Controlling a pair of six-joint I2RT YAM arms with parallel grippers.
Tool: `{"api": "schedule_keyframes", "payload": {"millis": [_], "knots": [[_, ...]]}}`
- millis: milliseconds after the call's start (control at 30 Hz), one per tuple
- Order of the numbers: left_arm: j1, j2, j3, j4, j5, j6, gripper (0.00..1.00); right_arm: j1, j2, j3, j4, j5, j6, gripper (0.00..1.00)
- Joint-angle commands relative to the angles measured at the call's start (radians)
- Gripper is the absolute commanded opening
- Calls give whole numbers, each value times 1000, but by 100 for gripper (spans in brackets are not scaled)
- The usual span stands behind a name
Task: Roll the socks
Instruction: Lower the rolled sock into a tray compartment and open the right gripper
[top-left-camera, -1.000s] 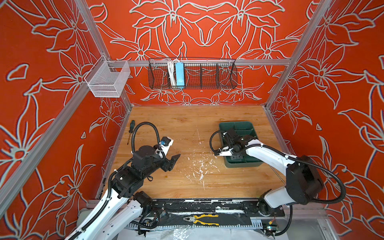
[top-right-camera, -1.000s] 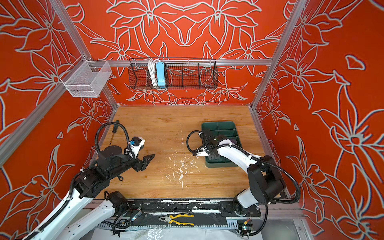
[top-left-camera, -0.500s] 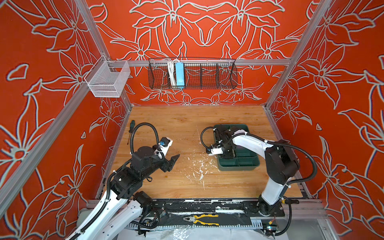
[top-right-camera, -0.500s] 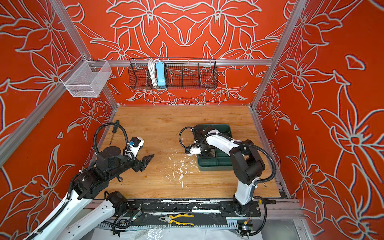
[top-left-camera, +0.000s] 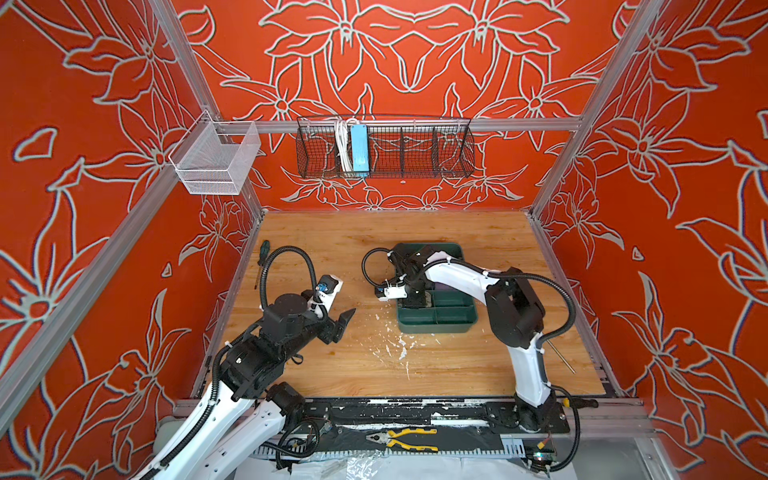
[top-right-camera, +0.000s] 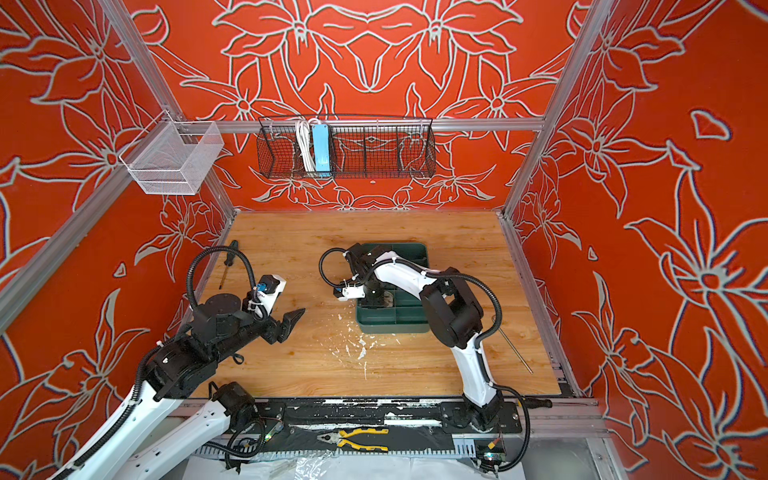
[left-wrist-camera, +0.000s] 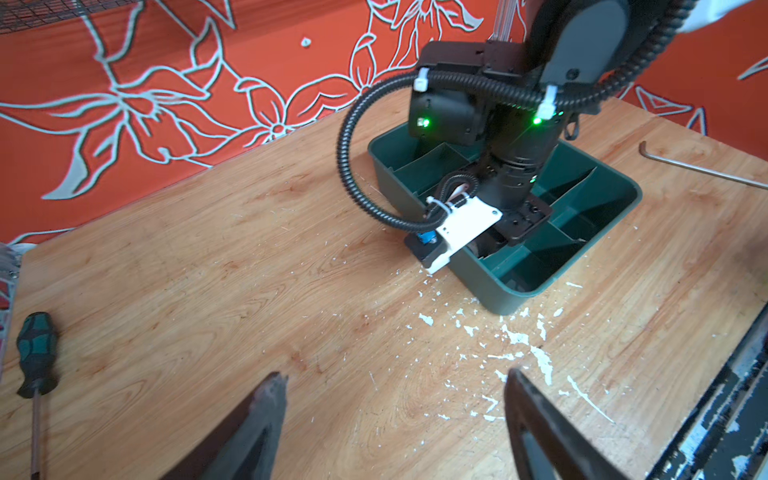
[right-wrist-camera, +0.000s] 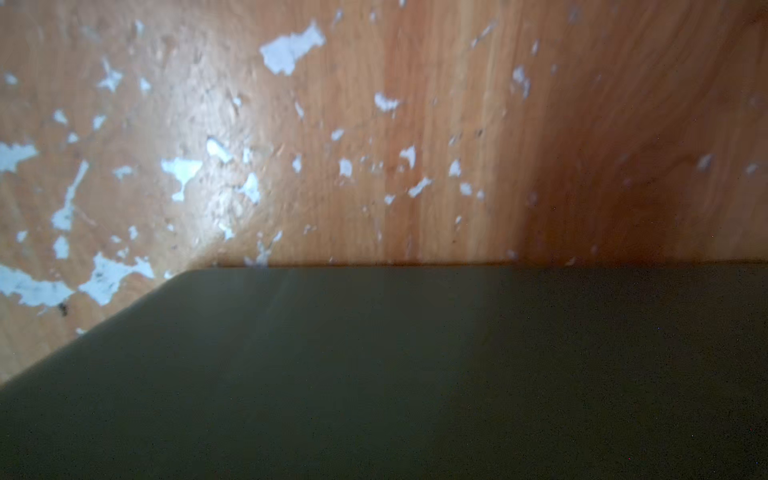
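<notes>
**Sock deposit in the tray.** A pale patch, probably the beige sock (top-right-camera: 388, 296), lies in a compartment against the left wall of the green tray (top-left-camera: 436, 329). Too little shows to tell whether it is rolled. A bit of the purple sock is visible in the tray, just under the right forearm. The right hand (top-left-camera: 417, 300) is sunk into that compartment with its jaws hidden, so its opening cannot be told.

Over the last second the right arm has folded its elbow inward. The tray has slid toward the middle of the surface (top-left-camera: 365, 374), and its front-left corner now sits beside the white flecks (top-left-camera: 401, 347). This is probably a release that is dragging the tray.

The left hand (left-wrist-camera: 395, 376) hangs wide open and empty above the front-left area.

The compartments in view without a sock look empty. The wire basket (top-left-camera: 415, 151) holds a power strip (top-left-camera: 359, 149) and a cable (top-left-camera: 341, 145).
</notes>
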Motion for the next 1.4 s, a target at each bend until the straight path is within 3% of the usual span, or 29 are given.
{"api": "schedule_keyframes", "payload": {"millis": [0, 133, 267, 667, 967, 1067, 1133, 1367], "knots": [[2, -9, 28, -15, -28, 10, 81, 24, 72, 38, 28, -3, 23, 50], [2, -18, 35, -23, -44, 13, 81, 24, 42, 38, 19, 32, 4, 67], [1, -17, 32, -16, -54, 12, 81, 29, 3, 27, 7, 53, -22, 75], [2, -2, 34, -16, -74, 2, 82, 42, -46, 111, -60, 75, -48, 79], [3, 16, 32, 47, -185, -35, 86, 5, -314, 82, 100, 19, 54, 83], [23, 58, 32, 105, -239, -77, 94, -59, -451, -37, 271, 3, 168, 87], [67, 105, 32, 147, -270, -130, 99, -128, -567, -175, 466, 44, 365, 97], [235, 258, -28, 313, -374, -287, 99, -415, -981, -781, 975, 140, 714, 98]]}}
